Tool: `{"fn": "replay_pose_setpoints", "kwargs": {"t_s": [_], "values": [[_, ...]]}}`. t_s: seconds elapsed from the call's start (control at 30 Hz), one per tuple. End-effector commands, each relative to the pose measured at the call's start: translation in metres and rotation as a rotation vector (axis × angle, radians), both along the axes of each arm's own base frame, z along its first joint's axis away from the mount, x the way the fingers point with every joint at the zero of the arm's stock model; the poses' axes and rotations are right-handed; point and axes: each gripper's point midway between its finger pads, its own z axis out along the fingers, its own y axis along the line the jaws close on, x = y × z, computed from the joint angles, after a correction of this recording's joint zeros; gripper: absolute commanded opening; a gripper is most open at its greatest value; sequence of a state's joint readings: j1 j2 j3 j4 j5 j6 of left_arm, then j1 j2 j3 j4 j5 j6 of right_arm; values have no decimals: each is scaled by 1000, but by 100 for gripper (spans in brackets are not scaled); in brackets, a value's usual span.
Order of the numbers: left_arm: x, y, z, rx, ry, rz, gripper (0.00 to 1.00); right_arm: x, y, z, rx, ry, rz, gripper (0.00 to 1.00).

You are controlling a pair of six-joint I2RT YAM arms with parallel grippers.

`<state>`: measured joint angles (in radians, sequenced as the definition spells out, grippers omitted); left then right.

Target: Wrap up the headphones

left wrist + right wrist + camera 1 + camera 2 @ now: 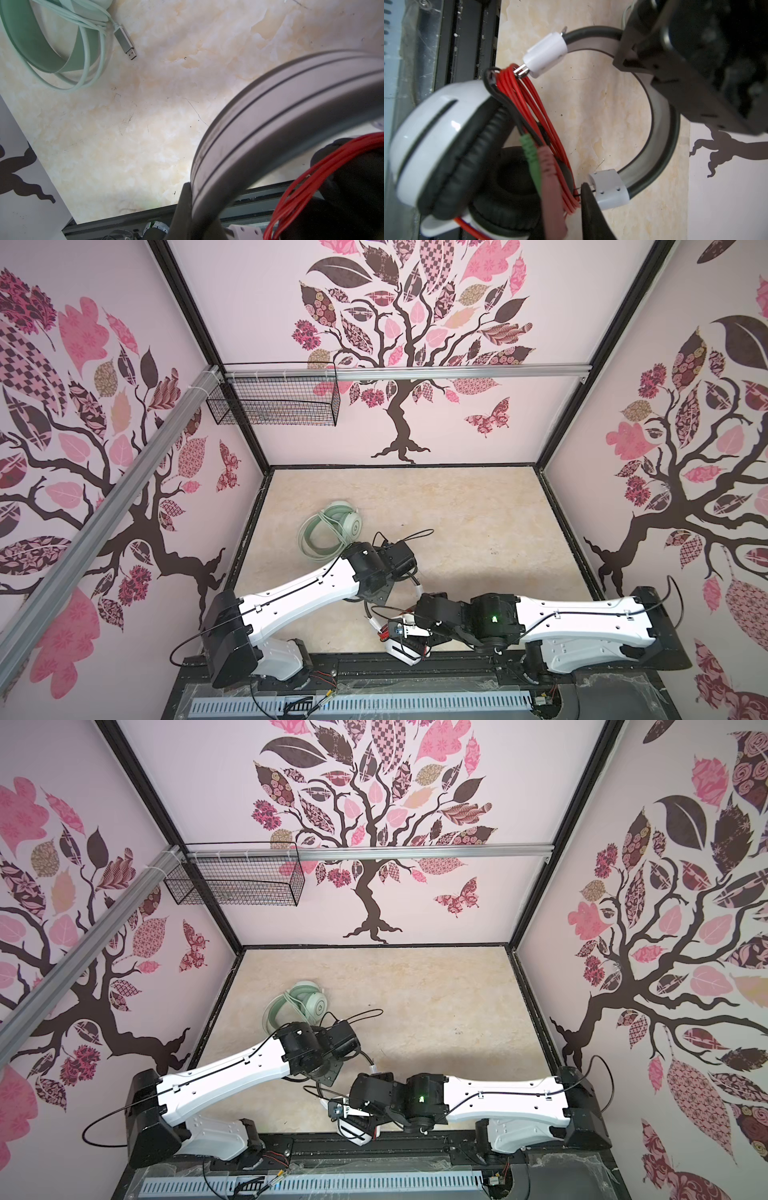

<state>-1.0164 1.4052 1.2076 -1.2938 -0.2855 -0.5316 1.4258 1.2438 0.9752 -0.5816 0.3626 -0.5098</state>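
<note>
Your left fingers [184,209] are clamped on the white-and-black headset [436,133] by its headband [270,108], at the worktop's [478,522] front edge. Right fingers [588,212] sit beside its red cable [550,124] — can't tell their grip. The mint-green headset [349,524] lies back-left.

The mint-green headset [351,522] is trimmed in white. The white headset [436,128] is padded in black, its cable [512,89] coloured red. The table [457,510] is marbled cream.

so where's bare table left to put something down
The whole right half of the table, from the back wall to the right arm, is bare. So is the back-left strip behind the mint-green headset. It is crowded front-centre, where the left arm and right arm meet over the white and black headset.
</note>
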Motion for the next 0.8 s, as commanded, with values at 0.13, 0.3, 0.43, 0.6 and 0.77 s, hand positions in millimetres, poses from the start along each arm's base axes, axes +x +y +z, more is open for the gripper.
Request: {"fn": "replay_pose_setpoints", "kwargs": {"t_s": [0.13,0.3,0.43,0.6,0.77], "values": [[-2,-11,16,-60,9,-44,0,7,-8,6,39,-18,-32,30],[-4,-13,12,-52,35,-48,0,10,-18,6,51,-5,-68,39],[-5,-15,11,-49,46,-54,0,11,-26,16,106,20,-110,40],[3,-14,13,-45,37,-22,0,9,-35,35,221,45,-158,40],[19,-16,24,-137,31,49,0,29,-60,61,424,44,-341,38]]}}
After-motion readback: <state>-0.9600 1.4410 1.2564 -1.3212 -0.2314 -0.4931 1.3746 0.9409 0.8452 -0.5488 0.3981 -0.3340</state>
